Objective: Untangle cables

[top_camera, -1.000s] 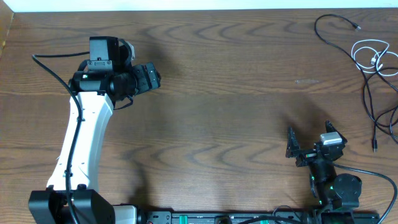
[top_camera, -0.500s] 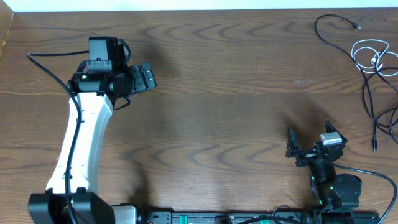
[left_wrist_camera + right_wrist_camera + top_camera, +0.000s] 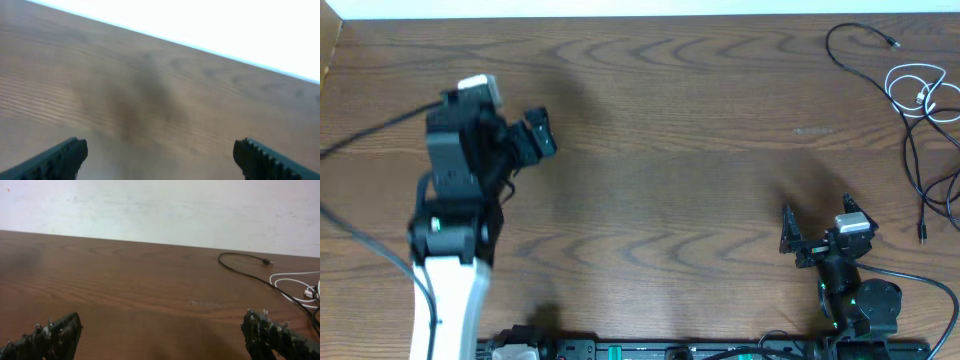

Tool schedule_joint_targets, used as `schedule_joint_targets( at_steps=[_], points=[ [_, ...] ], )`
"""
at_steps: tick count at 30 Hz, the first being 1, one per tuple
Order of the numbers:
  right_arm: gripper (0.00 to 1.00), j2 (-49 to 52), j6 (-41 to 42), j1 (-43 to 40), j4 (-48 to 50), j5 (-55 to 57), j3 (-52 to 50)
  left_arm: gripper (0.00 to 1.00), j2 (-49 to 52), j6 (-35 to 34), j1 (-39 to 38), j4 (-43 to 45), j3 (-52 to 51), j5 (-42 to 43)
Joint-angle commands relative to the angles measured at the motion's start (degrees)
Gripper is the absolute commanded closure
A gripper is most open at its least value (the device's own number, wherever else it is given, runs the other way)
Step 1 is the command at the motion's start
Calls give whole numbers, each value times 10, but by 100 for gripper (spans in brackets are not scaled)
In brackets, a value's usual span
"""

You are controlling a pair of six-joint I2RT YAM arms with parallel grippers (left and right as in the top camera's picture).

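Note:
The cables lie loose at the table's far right. The long black cable loops from a small plug near the back edge down toward the front. The shorter white cable is coiled across it. In the right wrist view the black cable and the white cable lie ahead to the right. My right gripper is open near the front edge, left of the cables and apart from them. My left gripper is open far to the left, over bare wood. Both wrist views show nothing between the fingers.
The wooden table ends at a pale wall along the back. The left arm's own thick black wire trails off the left side. A rail with electronics runs along the front edge.
The left arm has swung up and to the left, taking its open gripper a little leftward; its wrist view is motion-blurred. The right arm and the cables have not moved.

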Motion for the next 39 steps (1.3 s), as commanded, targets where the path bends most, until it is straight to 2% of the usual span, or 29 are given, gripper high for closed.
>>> schedule_joint_targets(
  at_steps=[1, 7, 13, 32, 39],
  points=[
    [1, -5, 8, 2, 0, 0, -3, 1, -78, 14, 0, 66, -95, -7],
    [1, -5, 8, 2, 0, 0, -3, 1, -234, 14, 0, 198, -268, -7],
    [1, -5, 8, 2, 0, 0, -3, 1, -362, 18, 5, 268, -396, -7],
    [1, -5, 8, 2, 0, 0, -3, 1, -564, 29, 16, 274, -562, -10],
    [1, -5, 8, 2, 0, 0, -3, 1, -587, 42, 16, 247, -566, -19]
  ],
)
